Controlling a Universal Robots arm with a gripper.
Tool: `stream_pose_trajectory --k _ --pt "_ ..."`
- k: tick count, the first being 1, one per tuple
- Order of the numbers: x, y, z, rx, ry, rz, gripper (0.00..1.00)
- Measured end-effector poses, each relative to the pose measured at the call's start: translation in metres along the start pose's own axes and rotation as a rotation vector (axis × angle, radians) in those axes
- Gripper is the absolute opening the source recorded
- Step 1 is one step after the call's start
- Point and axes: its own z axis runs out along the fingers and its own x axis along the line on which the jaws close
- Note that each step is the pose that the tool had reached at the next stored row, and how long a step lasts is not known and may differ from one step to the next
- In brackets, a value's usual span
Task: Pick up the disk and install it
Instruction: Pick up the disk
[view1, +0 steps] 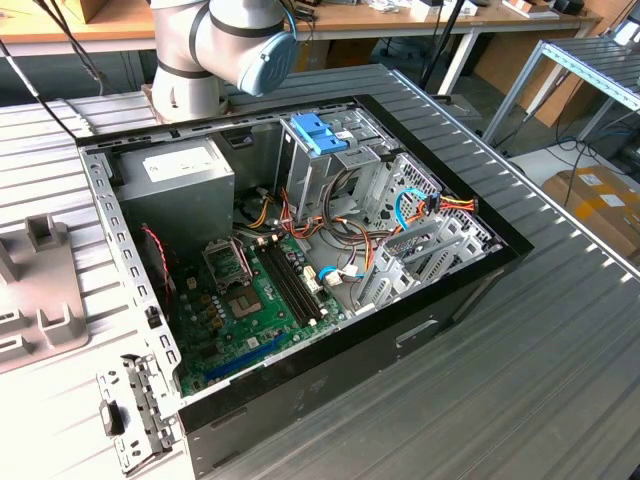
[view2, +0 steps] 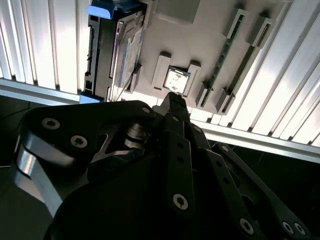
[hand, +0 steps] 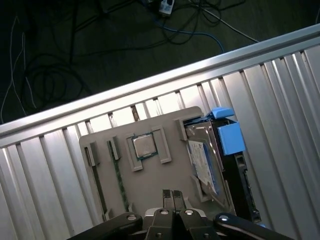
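Note:
The disk is a grey hard drive in black rails with a blue end tab. It stands on edge in a slot at one side of a grey holder tray. In the second wrist view the disk sits at the edge of the same tray. My gripper hovers above the tray's middle, apart from the disk, fingers pressed together and holding nothing. In the second wrist view the gripper points at the tray near a processor chip. The open computer case lies on the table in the exterior view.
A processor chip and two memory sticks also sit in the tray. Inside the case are a motherboard, a power supply, loose cables and a metal drive cage with a blue latch. The ribbed table edge borders a dark floor with cables.

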Motion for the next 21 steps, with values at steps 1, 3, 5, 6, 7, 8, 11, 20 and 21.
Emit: stream_pose_trajectory --k 1,3,5,6,7,8,11,20,21 --pt "0.0000 0.0000 0.0000 -0.0001 0.0002 -0.005 0.11" --pt "0.0000 0.0001 0.0000 -0.0004 0.0008 -0.018 0.11" --pt "0.0000 0.0000 0.0000 -0.0007 0.0013 -0.029 0.11" --pt "0.0000 0.0000 0.0000 -0.0009 0.0015 -0.035 0.11" --pt "0.0000 0.0000 0.0000 -0.0010 0.0018 -0.040 0.11" --pt "0.0000 0.0000 0.0000 -0.0011 0.0020 -0.046 0.11" --pt "0.0000 0.0000 0.0000 -0.0017 0.0030 -0.069 0.11" --pt "0.0000 0.0000 0.0000 -0.0029 0.0053 -0.119 0.11" --pt "0.0000 0.0000 0.0000 -0.0031 0.0057 -0.129 0.11"
